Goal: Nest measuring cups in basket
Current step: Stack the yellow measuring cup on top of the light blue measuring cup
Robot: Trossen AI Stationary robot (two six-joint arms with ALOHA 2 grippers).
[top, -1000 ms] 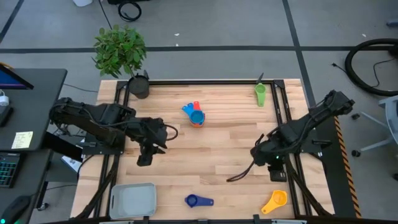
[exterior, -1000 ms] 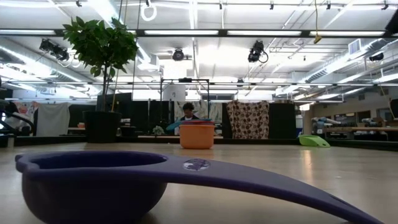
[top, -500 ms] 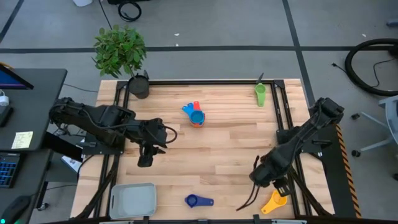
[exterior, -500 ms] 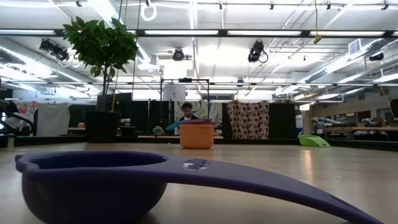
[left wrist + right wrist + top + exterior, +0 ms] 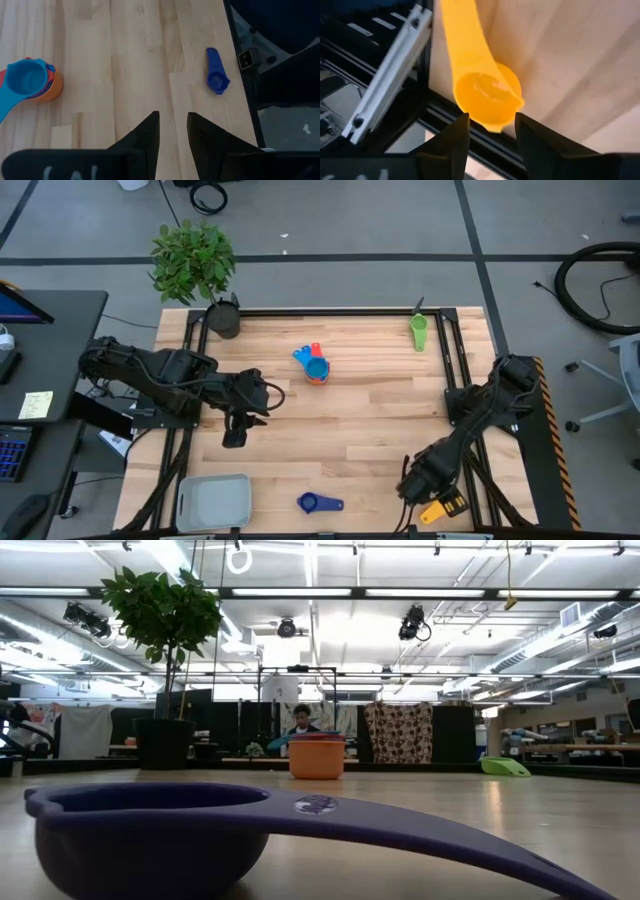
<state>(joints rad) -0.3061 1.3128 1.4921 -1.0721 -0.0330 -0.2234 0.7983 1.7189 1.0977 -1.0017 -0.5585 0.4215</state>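
Measuring cups [image 5: 317,367]: six; basket [image 5: 213,502]: one

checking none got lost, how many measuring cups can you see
6, maybe more hidden: orange, red and light blue stack mid-table; green cup at the far right corner; dark blue cup near edge; yellow cup under the right claw.

The high view looks straight down on the whole table [image 5: 350,420]. The low view sits at tabletop level, very close behind the dark blue cup [image 5: 150,830], which the high view shows at lower centre. Each wrist view looks down at the wood from close above.
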